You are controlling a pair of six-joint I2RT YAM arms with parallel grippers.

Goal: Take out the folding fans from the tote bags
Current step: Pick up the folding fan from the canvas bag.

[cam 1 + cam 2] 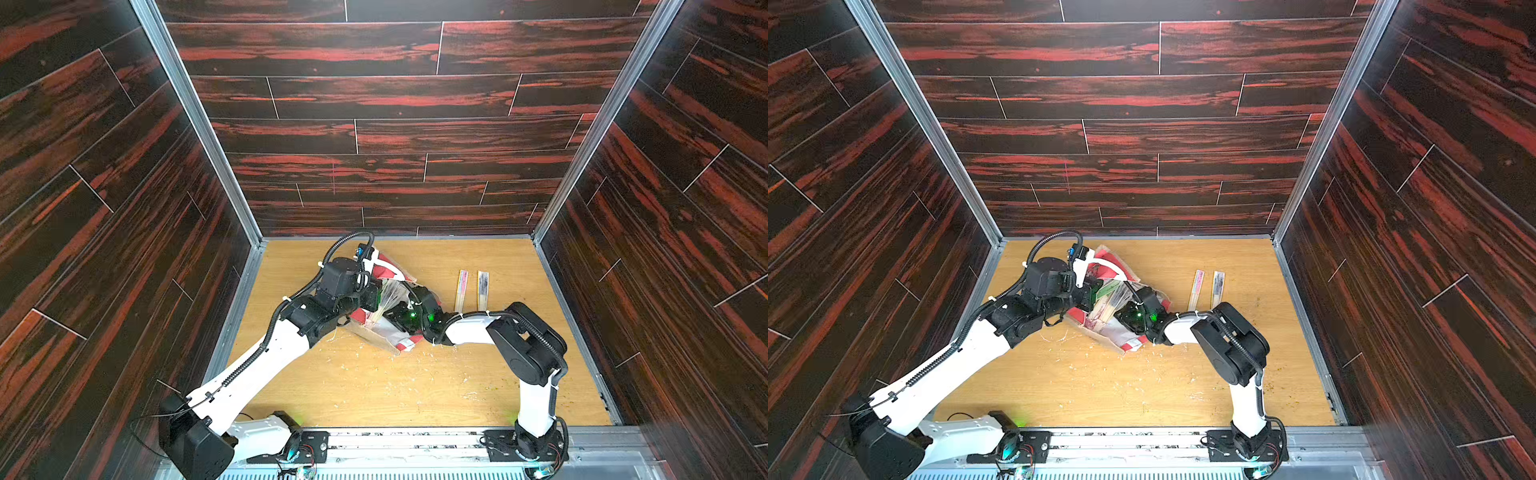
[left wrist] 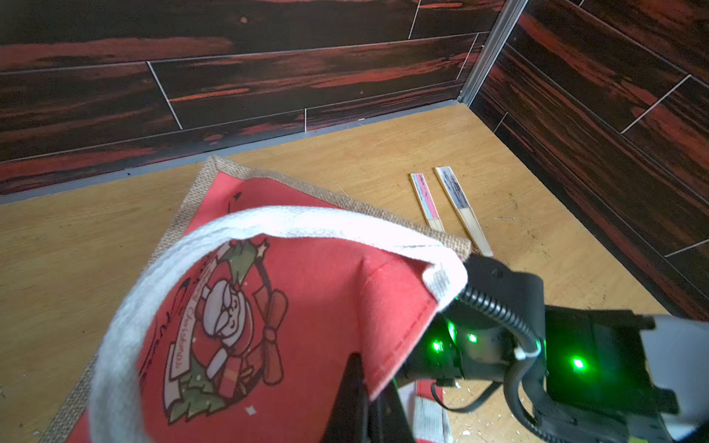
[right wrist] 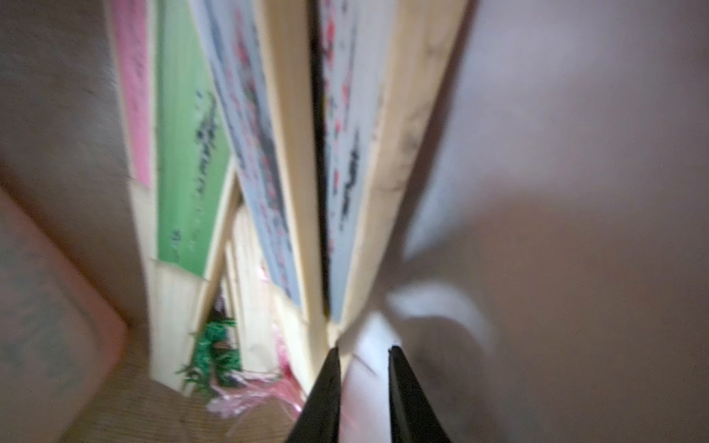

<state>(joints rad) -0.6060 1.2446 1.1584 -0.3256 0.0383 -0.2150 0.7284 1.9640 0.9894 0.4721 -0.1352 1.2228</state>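
At frame centre on the light wooden tabletop [image 1: 374,386], the boxy tan burlap tote bag with red panels [image 1: 388,268] leans open, its red edge pinched tight by the left end effector [image 2: 370,387]. The right end effector [image 3: 362,353] is inside, jaws narrowly apart, gripping nothing. The bag holds crowded closed bamboo folding fans [image 3: 192,153]; 2 more fans [image 1: 483,289] lie right of it. Risk: the jaws could snag white lining or drag 2 fans together.

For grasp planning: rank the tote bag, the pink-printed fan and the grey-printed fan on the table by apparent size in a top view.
1. tote bag, largest, though partly hidden.
2. pink-printed fan and grey-printed fan: look alike, unranked.
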